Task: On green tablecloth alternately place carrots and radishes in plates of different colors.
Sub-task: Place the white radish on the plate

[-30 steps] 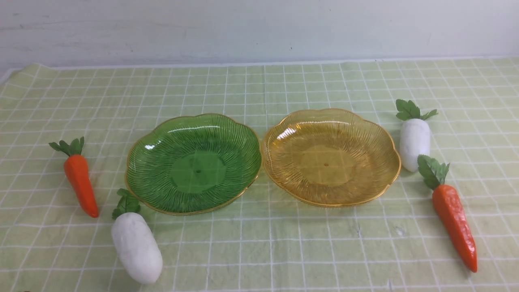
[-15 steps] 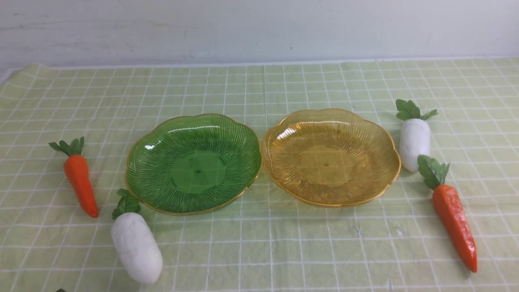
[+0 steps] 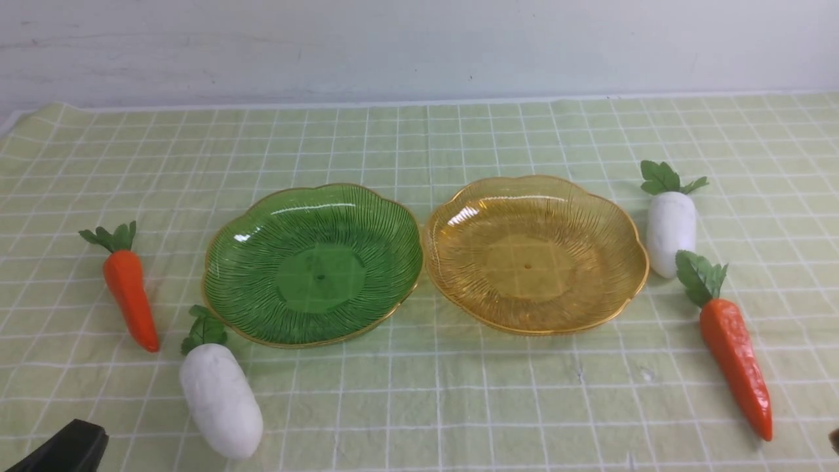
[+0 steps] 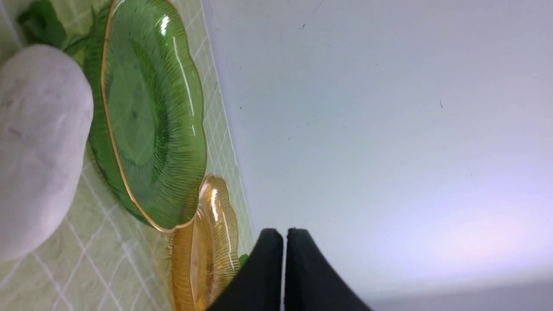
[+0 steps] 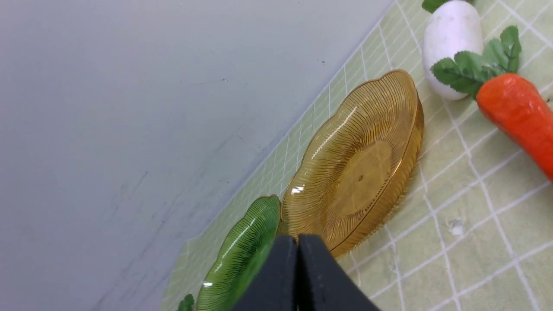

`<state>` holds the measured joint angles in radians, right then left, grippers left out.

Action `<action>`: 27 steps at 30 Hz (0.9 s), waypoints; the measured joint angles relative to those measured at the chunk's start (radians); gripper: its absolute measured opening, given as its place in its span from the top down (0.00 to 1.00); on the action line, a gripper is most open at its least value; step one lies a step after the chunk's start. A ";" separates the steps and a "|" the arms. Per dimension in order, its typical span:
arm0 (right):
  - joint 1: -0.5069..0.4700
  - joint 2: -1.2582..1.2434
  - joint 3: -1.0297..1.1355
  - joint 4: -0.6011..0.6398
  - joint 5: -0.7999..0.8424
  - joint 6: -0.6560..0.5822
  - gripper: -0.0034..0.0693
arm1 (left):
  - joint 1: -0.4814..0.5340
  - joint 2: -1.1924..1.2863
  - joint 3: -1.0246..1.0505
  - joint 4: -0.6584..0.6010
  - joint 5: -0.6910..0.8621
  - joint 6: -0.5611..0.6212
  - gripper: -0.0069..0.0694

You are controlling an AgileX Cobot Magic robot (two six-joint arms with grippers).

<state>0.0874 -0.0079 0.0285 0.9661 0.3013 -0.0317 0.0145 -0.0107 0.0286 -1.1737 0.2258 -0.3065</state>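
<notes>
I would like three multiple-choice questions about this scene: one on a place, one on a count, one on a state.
1. Which vegetable lies nearest the robot's right edge of the front view?
A) a radish B) a carrot C) neither

2. How many plates are there?
A) one B) three C) two

3. How is the left gripper?
A) shut, empty B) wide open C) holding a carrot

1-B: the longer carrot lies further right than the radish.
2-C: one green plate, one amber plate.
3-A: the left gripper has its fingertips together, with nothing between.
</notes>
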 joint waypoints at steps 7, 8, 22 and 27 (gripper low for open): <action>0.000 0.012 -0.091 0.001 -0.044 -0.173 0.97 | 0.000 0.001 -0.082 -0.044 0.007 0.230 0.92; 0.000 0.053 -0.142 -0.019 -0.062 -0.242 0.97 | 0.000 0.023 -0.140 -0.040 0.021 0.349 0.92; 0.000 0.823 -0.509 -0.321 0.055 -0.363 0.96 | 0.000 0.692 -0.453 0.570 0.663 0.500 0.92; -0.002 1.132 -0.710 -0.399 0.151 -0.309 0.92 | 0.000 0.852 -0.526 0.748 0.747 0.398 0.92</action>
<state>0.0849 1.1237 -0.6811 0.5667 0.4523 -0.3409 0.0145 0.8411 -0.4970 -0.4262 0.9732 0.0912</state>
